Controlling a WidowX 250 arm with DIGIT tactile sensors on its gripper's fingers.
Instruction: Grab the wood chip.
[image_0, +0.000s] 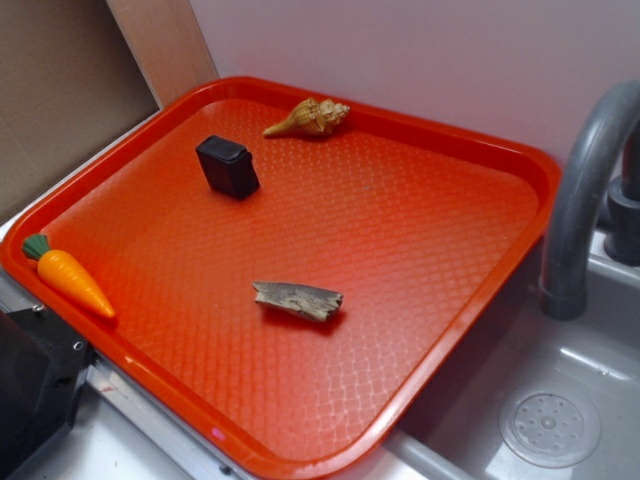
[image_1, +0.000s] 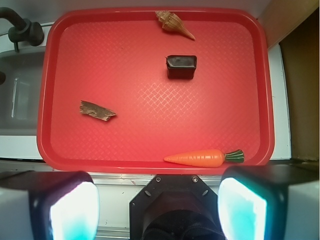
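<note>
The end effector (image_1: 159, 205) shows at the bottom of the wrist view. Its 2 fingers (image_1: 65, 205) stand wide apart, with nothing between them. It hangs over the near edge of the red tray (image_1: 150, 165), up above it and not touching anything.

Closest to the end effector is 1 toy carrot (image_1: 197, 158). It lies just ahead of it and a bit to the right in the wrist view, along the near rim of the tray, with its green top pointing right.

There is 1 wood chip (image_1: 97, 110). It lies flat on the tray, farther out and to the left of the end effector, well apart from the other things. It is grey-brown with rough ends.

Farther out sits 1 black block (image_1: 181, 65), a bit right of the middle.

Farthest away is 1 tan seashell (image_1: 174, 23), close to the far rim.

So the tray holds 4 things, and none touch each other.

Past the left side of the tray is a grey sink (image_0: 560, 400) with 1 tap (image_0: 585, 190).
</note>
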